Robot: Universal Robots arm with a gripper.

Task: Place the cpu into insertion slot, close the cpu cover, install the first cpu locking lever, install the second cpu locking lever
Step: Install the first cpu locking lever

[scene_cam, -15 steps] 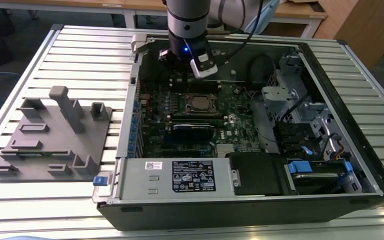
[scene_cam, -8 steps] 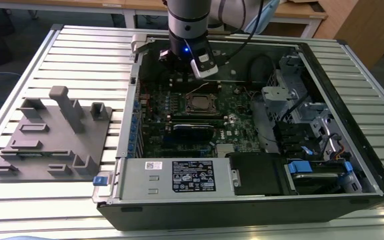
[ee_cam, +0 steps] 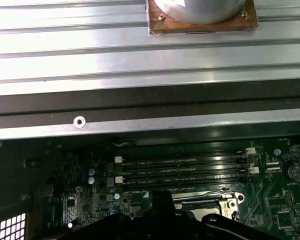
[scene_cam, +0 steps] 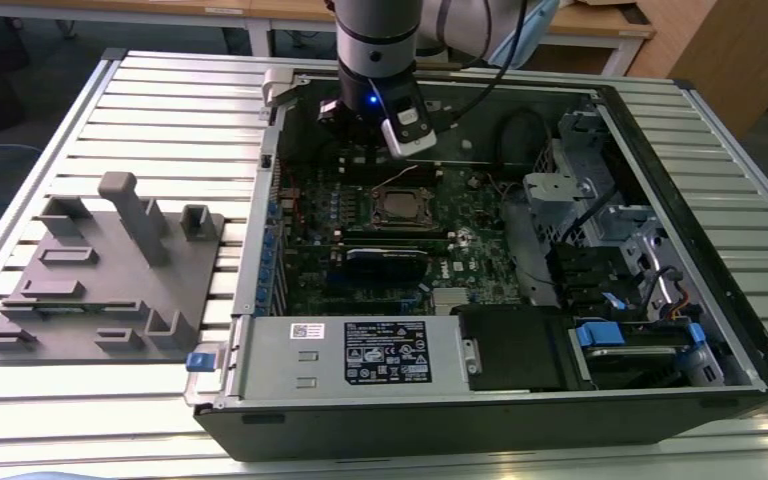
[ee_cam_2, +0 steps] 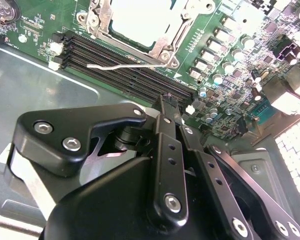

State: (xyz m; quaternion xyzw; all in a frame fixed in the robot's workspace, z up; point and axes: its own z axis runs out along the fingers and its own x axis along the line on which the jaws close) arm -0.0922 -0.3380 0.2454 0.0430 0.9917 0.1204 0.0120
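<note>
Hand: our hand [ee_cam_2: 171,104] hangs over the open case, its black fingers drawn close together with nothing between them and the tips pointing down toward the board.
Tabletop: we see the slatted metal tabletop [scene_cam: 157,110] spread beneath the hand, carrying everything else.
Case: the black computer case [scene_cam: 491,432] lies on its side with its panel off, directly under the hand.
Fixture: a grey moulded block [scene_cam: 104,280] sits on the tabletop, well apart from the hand, toward the exterior view's left.
Motherboard: the green motherboard [ee_cam_2: 230,65] lies flat below the fingertips.
Memory slots: the long black memory slots [ee_cam_2: 125,80] run just past the fingertips, between the hand and the socket.
Insertion slot: the insertion slot [ee_cam_2: 170,57] lies just beyond those slots, near the hand but not touching it.
Cpu cover: the cpu cover [ee_cam_2: 130,41] appears to lie flat on the slot, framing the chip.
Cpu: the cpu [ee_cam_2: 145,17] sits in the slot, and we see its pale grey top through the cover's window.
Lever: a thin wire lever [ee_cam_2: 125,65] stands up and away from the socket's corner, its free end reaching over the memory slots; it is not latched.
</note>
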